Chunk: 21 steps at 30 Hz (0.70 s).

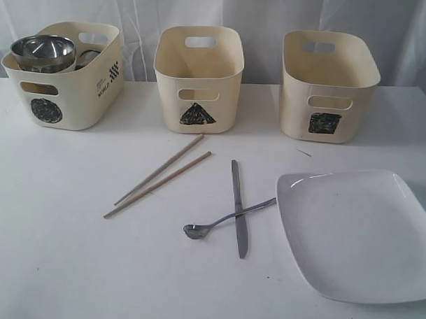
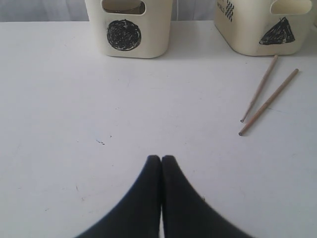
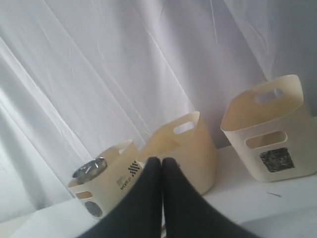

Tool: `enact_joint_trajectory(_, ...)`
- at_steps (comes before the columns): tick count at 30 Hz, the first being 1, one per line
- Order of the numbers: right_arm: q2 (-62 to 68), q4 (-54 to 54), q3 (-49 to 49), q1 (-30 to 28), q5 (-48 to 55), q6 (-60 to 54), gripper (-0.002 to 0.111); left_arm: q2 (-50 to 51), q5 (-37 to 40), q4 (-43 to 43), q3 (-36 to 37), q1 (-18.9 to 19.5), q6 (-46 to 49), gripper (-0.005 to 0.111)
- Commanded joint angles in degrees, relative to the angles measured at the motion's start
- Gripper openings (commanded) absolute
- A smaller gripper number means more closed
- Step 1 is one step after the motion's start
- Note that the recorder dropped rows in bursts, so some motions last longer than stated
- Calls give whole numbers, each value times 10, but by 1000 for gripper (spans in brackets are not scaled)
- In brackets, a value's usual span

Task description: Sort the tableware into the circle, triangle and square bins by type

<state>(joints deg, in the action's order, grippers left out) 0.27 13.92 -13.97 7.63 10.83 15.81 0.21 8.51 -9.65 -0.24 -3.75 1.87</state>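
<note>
The circle bin [image 1: 65, 77] stands at the back left and holds the shiny steel bowl [image 1: 43, 52] and other steel ware. The triangle bin [image 1: 198, 78] is in the middle, the square bin [image 1: 327, 86] on the right. Two wooden chopsticks [image 1: 160, 175] lie in front of the triangle bin. The metal knife [image 1: 238, 208] and metal spoon [image 1: 225, 221] lie crossed. The large white square plate [image 1: 354, 231] sits at the right front. Neither arm shows in the exterior view. My left gripper [image 2: 161, 158] is shut and empty above bare table. My right gripper [image 3: 161, 161] is shut and empty, raised, facing the bins.
A white curtain [image 1: 218, 13] hangs behind the bins. The white table [image 1: 49, 252] runs wide at the left front. A thin dark sliver [image 1: 303, 153] lies in front of the square bin.
</note>
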Motion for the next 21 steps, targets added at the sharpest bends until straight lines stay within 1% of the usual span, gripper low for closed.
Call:
enact_joint_trajectory(1, -3, 5, -27, -3, 0, -6, 0, -2, 1, -2, 2, -3, 0, 0)
enact_joint_trajectory(3, -3, 7, -26, -3, -38, -6, 0, -2, 1, -2, 2, -3, 0, 0)
enact_joint_trajectory(5, -3, 31, -26, -3, -47, 4, 0, -2, 1, -2, 2, -3, 0, 0)
enact_joint_trajectory(7, -3, 38, -33, -3, -10, 10, 0, -2, 1, -2, 2, -3, 0, 0)
enact_joint_trajectory(8, 15, 41, -54, -2, 76, -8, 0, -2, 1, -2, 2, -3, 0, 0)
enact_joint_trajectory(9, 36, 47, -64, -1, 120, -36, 0, -2, 1, -2, 2, -3, 0, 0)
enact_joint_trajectory(10, 105, 88, -97, -1, 179, -158, 2, -2, 1, -2, 2, -3, 0, 0)
enact_joint_trajectory(11, 140, 112, -112, -1, 197, -218, 3, -2, 1, -2, 2, -3, 0, 0)
enact_joint_trajectory(12, 233, 176, -160, 0, 238, -369, 11, -2, 1, -2, 2, -3, 0, 0)
enact_joint_trajectory(13, 272, 193, -186, 3, 252, -415, 16, -2, 1, -2, 2, -3, 0, 0)
enact_joint_trajectory(14, 370, 198, -247, 16, 287, -463, 30, -2, 1, -2, 2, -3, 0, 0)
enact_joint_trajectory(15, 418, 196, -272, 22, 301, -472, 38, -2, 1, -2, 2, -3, 0, 0)
enact_joint_trajectory(16, 511, 195, -343, 35, 337, -491, 53, -2, 1, -2, 2, -3, 0, 0)
enact_joint_trajectory(17, 587, 187, -405, 54, 372, -506, 58, -2, 1, -2, 2, -3, 0, 0)
enact_joint_trajectory(19, 714, 145, -514, 99, 377, -491, 58, -2, 1, -1, 2, -3, 0, 0)
enact_joint_trajectory(20, 752, 117, -546, 117, 366, -450, 58, -2, 1, -1, 2, -3, 0, 0)
enact_joint_trajectory(21, 815, 68, -598, 141, 343, -355, 58, -2, 1, -1, 2, -3, 0, 0)
